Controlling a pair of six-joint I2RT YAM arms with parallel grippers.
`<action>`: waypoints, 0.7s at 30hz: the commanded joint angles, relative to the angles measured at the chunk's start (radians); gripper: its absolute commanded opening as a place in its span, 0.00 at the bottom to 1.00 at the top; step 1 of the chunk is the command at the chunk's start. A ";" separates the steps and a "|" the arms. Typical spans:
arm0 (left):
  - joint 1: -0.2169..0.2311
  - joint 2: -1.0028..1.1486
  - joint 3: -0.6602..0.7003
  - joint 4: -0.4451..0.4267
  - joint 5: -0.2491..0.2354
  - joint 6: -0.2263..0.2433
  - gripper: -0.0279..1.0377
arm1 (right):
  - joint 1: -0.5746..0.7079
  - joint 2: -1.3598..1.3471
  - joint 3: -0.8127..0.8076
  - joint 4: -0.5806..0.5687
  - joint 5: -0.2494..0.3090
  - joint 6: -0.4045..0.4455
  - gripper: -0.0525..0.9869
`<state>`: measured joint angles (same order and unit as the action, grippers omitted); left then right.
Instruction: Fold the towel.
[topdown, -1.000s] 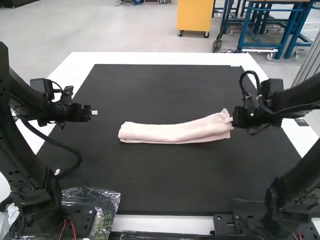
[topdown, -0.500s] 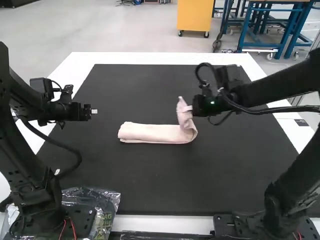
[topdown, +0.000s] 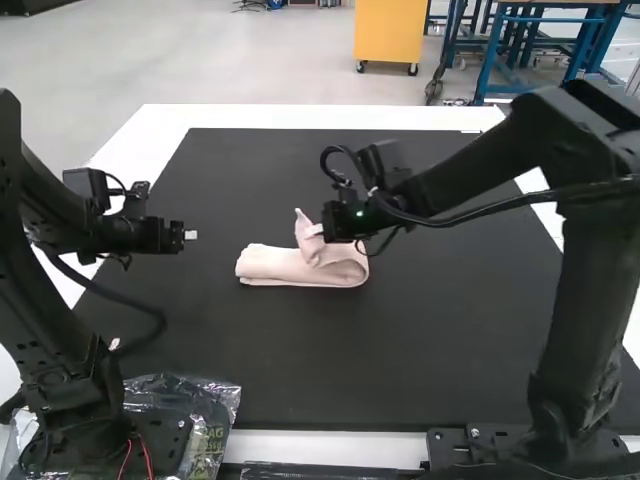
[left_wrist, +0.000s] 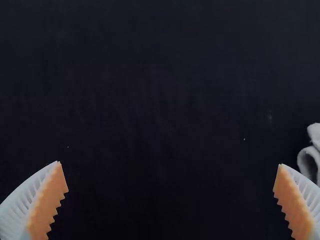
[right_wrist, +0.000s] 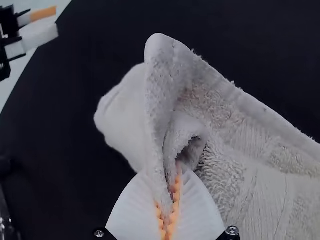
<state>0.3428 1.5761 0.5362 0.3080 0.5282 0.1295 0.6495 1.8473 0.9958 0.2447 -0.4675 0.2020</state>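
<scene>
And here's the white surface (topdown: 300, 117), its rim framing a broad black mat (topdown: 400, 370) that takes up most of the top. Over from the right comes the right arm (topdown: 480, 170), stretched across to the middle of the mat, while the left arm (topdown: 60, 290) stands along the left side, bent at the elbow. Down at the near left, a crinkled clear plastic bag (topdown: 215, 400) lies by that arm's base.

Now the star of the show, the pink towel (topdown: 275, 264)! It sits on the mat, a bit left of centre, in a thick folded strip running left to right. Its left part lies flat, the right part curves up and back over toward the left, and one tip stands up above the rest. And who has it? The right hand (topdown: 318, 231), closed on that lifted end; in its wrist view the ribbed white fingers pinch the cloth between orange pads (right_wrist: 175, 200), with fuzzy folds bunched around them. Across the way, the left hand (topdown: 190, 235) hovers over the mat's left side, apart from the towel, its two fingers spread wide in its own wrist view.
</scene>
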 joint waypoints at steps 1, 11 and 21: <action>0.004 -0.019 -0.024 0.026 0.012 0.018 0.94 | 0.030 0.040 0.063 0.010 0.009 0.016 0.02; 0.004 -0.021 -0.036 0.056 0.016 0.015 0.94 | 0.078 0.164 0.193 0.016 0.010 0.017 0.03; 0.007 -0.021 -0.036 0.075 0.019 0.002 0.94 | 0.119 0.276 0.319 0.021 0.000 0.065 0.15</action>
<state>0.3431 1.5761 0.4969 0.3725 0.5282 0.1333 0.7456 2.1098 1.2652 0.2539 -0.4641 0.2272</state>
